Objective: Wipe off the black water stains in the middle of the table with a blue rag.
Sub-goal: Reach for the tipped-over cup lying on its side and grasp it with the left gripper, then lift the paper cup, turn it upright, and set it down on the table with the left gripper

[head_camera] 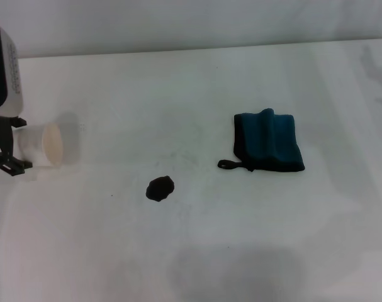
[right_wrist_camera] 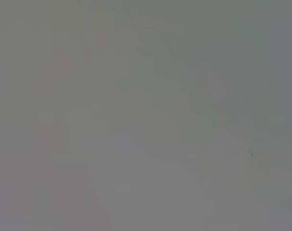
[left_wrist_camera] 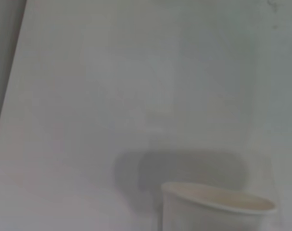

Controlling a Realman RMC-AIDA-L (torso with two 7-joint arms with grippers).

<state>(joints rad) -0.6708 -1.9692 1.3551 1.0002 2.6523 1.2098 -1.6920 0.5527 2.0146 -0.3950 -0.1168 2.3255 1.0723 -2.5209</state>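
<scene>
Three things are seen on the table (head_camera: 197,88), a wide, plain white matte surface marked with faint grey smudges and bounded at its far edge by a pale grey wall. The black water stains (head_camera: 160,188) are taken as the landmark: one small irregular black blob near the middle of the table, with a tiny dark speck just to its left. The blue rag (head_camera: 269,141) is laid flat well to the right of the stain and somewhat farther from the robot, folded, dark teal with black edging, its small black loop turned toward the stain. A white paper cup (head_camera: 43,145) is found well to the left of the stain, lying on its side with its open mouth turned toward the stain; in the left wrist view its rim (left_wrist_camera: 218,199) is seen close up against bare tabletop, with a soft grey shadow behind it.

The left gripper (head_camera: 5,135) is held at the left border of the head view, just beside the cup; its jaws are wide open. The right gripper is not seen in any view, and only a featureless grey field is shown by its wrist camera. A broad soft shadow is cast on the near edge of the table, below the stain.
</scene>
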